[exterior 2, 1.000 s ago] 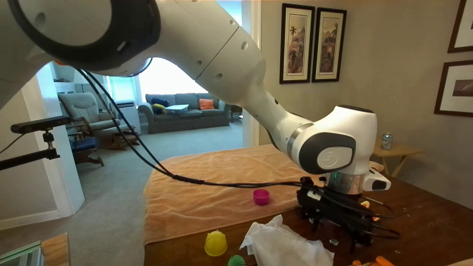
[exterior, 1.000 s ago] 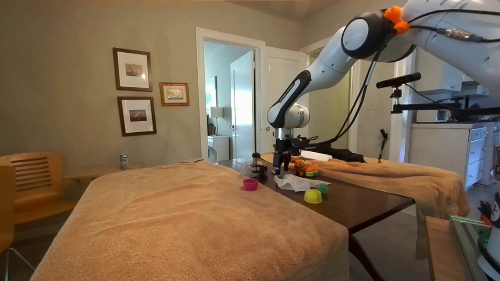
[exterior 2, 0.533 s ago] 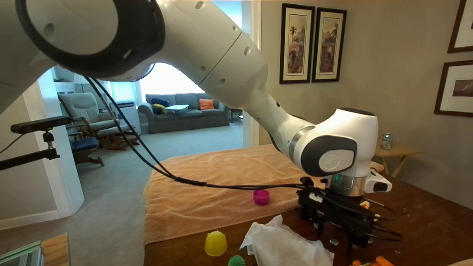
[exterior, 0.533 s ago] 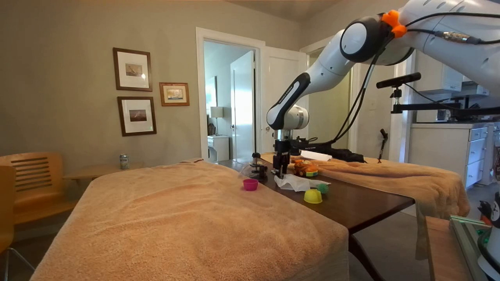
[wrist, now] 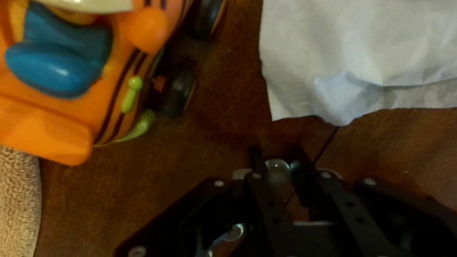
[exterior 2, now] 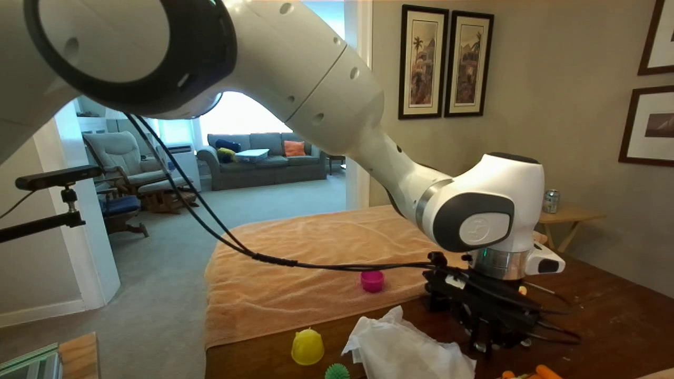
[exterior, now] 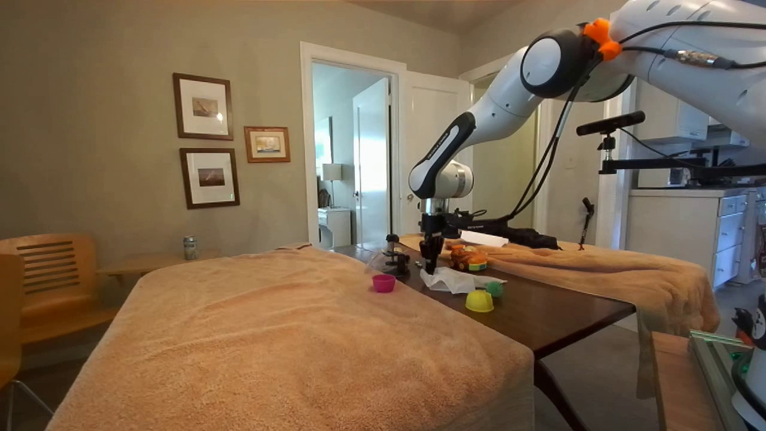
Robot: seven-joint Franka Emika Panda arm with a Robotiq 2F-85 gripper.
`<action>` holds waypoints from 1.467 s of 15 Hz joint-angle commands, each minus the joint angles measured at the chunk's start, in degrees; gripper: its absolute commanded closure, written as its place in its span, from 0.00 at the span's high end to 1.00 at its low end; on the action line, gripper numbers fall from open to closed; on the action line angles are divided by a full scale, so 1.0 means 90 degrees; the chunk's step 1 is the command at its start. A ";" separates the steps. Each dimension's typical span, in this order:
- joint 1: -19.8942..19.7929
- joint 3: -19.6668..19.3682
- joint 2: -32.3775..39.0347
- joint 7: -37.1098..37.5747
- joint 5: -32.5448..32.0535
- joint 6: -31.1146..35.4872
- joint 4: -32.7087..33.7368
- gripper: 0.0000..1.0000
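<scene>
Gripper (wrist: 277, 157), pointing straight down over a dark wood table (exterior: 556, 311), w/ a clear glassy bead (wrist: 277, 165) low btwn its fingertips. Fingers stand near each other, only a narrow gap betw. them; whether both press on the bead, I can't tell from here. Step in hand, as I judge it: the pinch. Next move prob. calls for firm, even pressure from both sides before any lift, since smooth rounded stuff could squirt out.

Materials: bead is transparent, rounded, w/ one bright glint; a second shiny bit (wrist: 235, 232) shows lower in the wrist view, too blurred to ID. Toy car (wrist: 82, 80), nearby: hard glossy plastic, orange w/ dark stripes, blue rounded part, black wheels. White sheet (wrist: 350, 57), just beside the gripper: thin, crumpled, uneven edge; cloth or paper unclear. Farther off, in an exterior view: yellow cup (exterior 2: 308, 347), smooth dome, mouth apparently down; green ball (exterior 2: 337, 371), spiky, partly in view; pink cup (exterior 2: 372, 281), smooth, upright on an orange towel (exterior 2: 295, 263) w/ soft, rumpled pile. Table has a dark seam running under the sheet.
</scene>
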 commanded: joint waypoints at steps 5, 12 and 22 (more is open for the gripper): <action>-0.0015 0.0050 0.0160 0.0043 -0.0191 -0.0074 0.0259 0.06; 0.0207 0.0255 -0.0697 -0.0272 -0.0242 0.0107 -0.0733 0.06; 0.0636 0.0362 -0.1809 -0.0727 -0.0304 -0.0230 -0.1988 0.06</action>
